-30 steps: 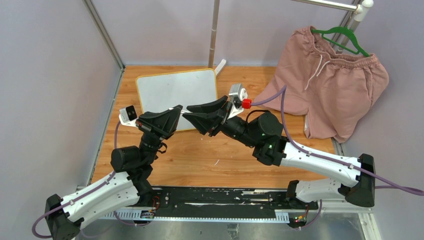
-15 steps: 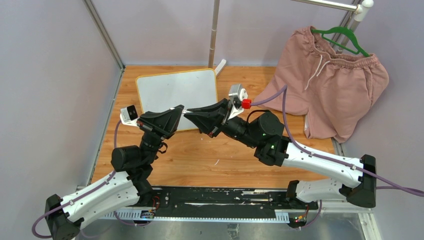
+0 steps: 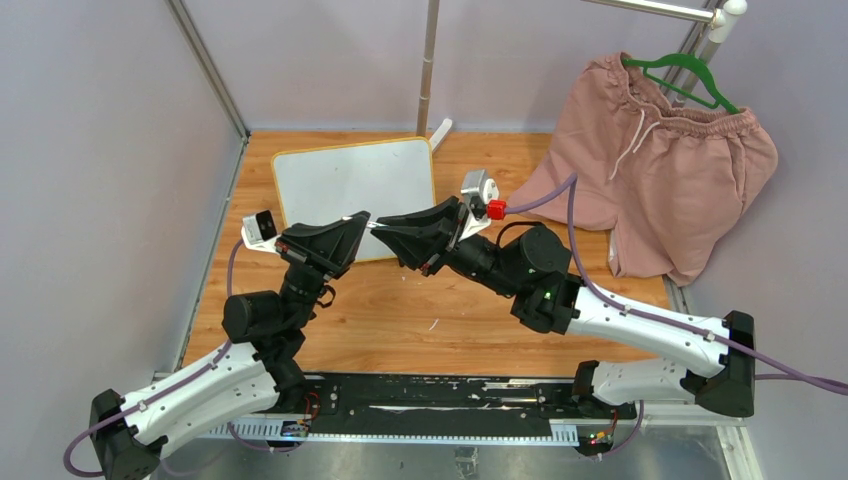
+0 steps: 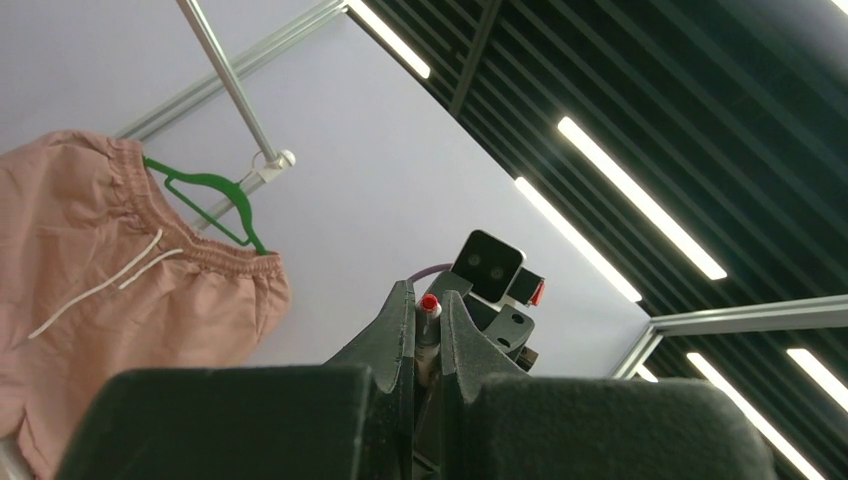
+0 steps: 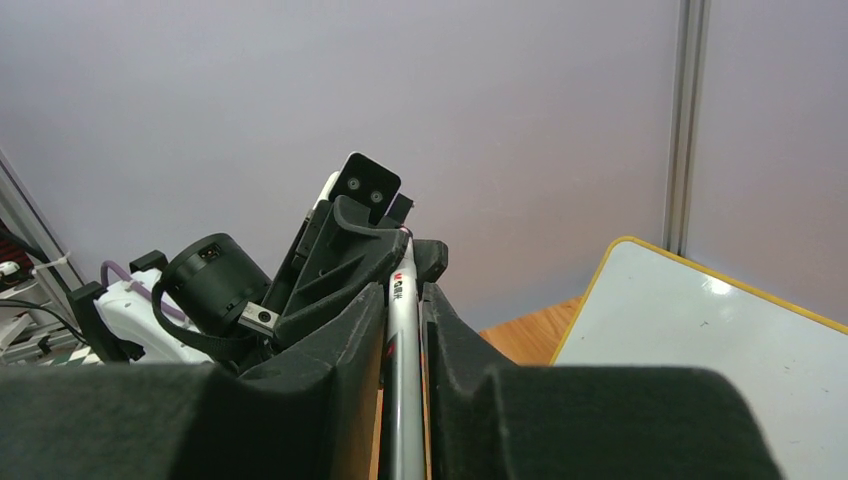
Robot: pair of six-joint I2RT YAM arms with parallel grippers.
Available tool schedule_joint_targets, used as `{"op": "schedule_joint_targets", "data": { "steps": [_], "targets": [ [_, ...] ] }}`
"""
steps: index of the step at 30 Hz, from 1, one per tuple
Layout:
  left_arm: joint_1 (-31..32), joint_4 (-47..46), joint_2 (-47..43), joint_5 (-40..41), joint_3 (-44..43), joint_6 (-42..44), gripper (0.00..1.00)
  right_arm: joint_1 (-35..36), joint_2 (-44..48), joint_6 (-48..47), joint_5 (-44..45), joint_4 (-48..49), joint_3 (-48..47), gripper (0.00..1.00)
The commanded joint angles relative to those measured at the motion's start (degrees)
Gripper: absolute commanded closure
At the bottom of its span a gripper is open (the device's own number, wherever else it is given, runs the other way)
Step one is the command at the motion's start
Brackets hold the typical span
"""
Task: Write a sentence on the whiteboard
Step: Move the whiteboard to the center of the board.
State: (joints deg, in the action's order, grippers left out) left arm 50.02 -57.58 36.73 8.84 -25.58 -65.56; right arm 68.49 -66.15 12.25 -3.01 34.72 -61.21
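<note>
Right end effector (image 5: 402,295) pinches marker (image 5: 401,335); red end (image 4: 428,301) left-wrist-only.

left claw (image 3: 358,222), right claw (image 3: 383,232) (marker (image 5: 403,330) bridging them) barring near edge of whiteboard (image 3: 345,185), far half open

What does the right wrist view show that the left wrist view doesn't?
Only the right wrist view shows the whiteboard, its visible corner blank, and a strip of the wooden table. Only the left wrist view shows the pink shorts on a green hanger and the ceiling lights. Both show the marker pinched between that view's own fingers, so the left gripper and right gripper both appear shut on it. Each view also sees the other arm's wrist camera.
</note>
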Motion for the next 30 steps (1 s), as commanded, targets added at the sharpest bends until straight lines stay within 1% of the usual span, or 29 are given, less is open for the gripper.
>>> {"op": "schedule_joint_targets", "data": {
  "steps": [1,3,6,8,12,18,20,22,24,28,30],
  "targets": [
    [0.23,0.45,-0.68,0.64,-0.26,1.57,1.00,0.46,1.29,-1.00,1.31,2.87,-0.60,0.73],
    [0.22,0.45,-0.62,0.81,-0.13,1.65,1.00,0.50,1.35,-1.12,1.55,3.05,-0.39,0.69],
    [0.22,0.45,-0.64,0.91,-0.08,1.65,1.00,0.51,1.38,-1.19,1.51,3.06,-0.29,0.68],
    [0.22,0.45,-0.47,0.91,-0.16,1.62,1.00,0.51,1.23,-1.21,1.09,2.42,-0.67,0.71],
    [0.24,0.43,-0.09,0.57,-0.34,1.61,1.00,0.46,0.98,-0.98,0.60,1.35,-1.21,0.85],
    [0.25,0.45,-0.09,0.41,-0.52,1.57,1.00,0.51,0.86,-0.83,0.28,-0.33,-1.86,0.92],
    [0.25,0.45,-0.10,0.39,-0.61,1.54,1.00,0.49,0.87,-0.67,0.20,-0.88,-2.14,0.89],
    [0.25,0.45,-0.11,0.30,-0.56,1.53,1.00,0.51,0.77,-0.34,0.38,-1.04,-2.25,0.80],
    [0.25,0.45,-0.13,0.30,-0.61,1.50,1.00,0.50,0.85,-0.10,0.68,-1.07,-2.25,0.74],
    [0.25,0.45,-0.17,0.05,-0.61,1.51,1.00,0.46,0.85,0.12,1.06,-1.09,-2.33,0.69],
    [0.19,0.45,-0.17,0.04,-0.61,1.51,1.00,0.46,0.85,0.10,1.24,-1.14,-2.42,0.69]
  ]
}}
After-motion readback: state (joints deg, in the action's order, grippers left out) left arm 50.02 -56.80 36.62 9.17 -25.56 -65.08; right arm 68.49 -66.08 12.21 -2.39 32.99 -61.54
